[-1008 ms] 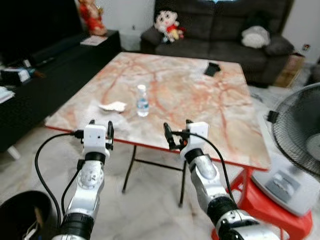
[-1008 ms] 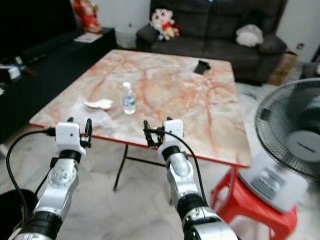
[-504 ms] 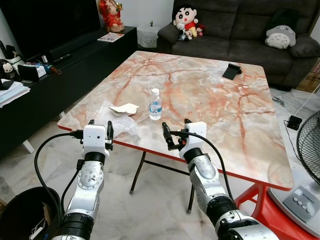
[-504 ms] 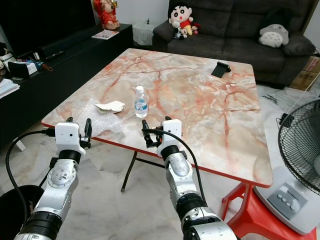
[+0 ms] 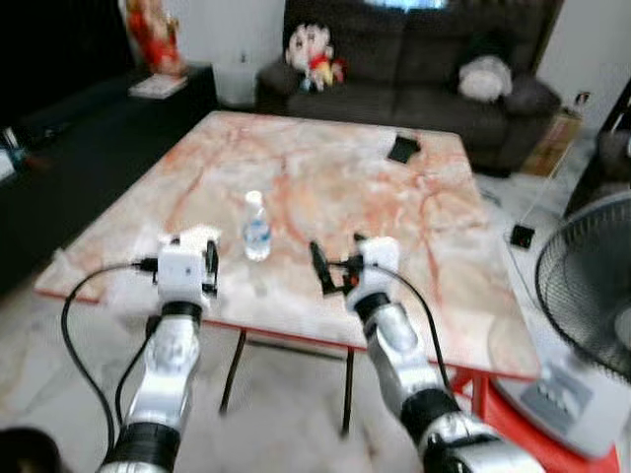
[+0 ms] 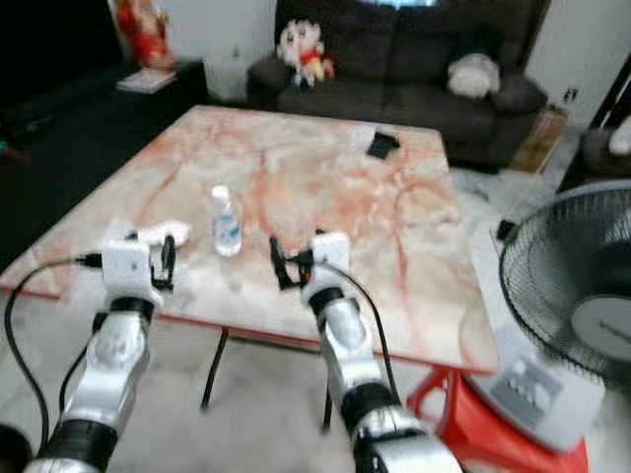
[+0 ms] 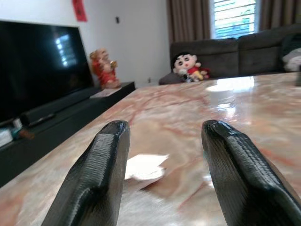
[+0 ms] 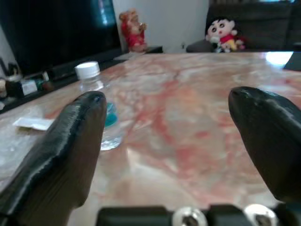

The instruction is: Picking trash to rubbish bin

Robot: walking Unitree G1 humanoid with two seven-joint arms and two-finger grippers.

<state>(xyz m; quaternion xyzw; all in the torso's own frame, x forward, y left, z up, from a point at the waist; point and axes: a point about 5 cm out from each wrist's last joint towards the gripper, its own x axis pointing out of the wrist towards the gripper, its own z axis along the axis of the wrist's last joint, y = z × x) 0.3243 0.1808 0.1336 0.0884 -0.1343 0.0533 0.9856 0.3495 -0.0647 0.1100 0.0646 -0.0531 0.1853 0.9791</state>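
The table (image 5: 394,227) has a glossy, smooth marble-look top in pink and red, the bottle (image 8: 101,113) is clear plastic with a white cap, the paper scrap (image 7: 143,165) is matt white, and the sofa (image 6: 414,59) is dark cloth

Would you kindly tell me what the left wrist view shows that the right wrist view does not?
Left wrist view alone: the open left pincer. Right wrist view alone: the open right pincer. Both: the marble table, a crumpled white paper scrap, a water bottle, the doll on the sofa, and the red figurine.
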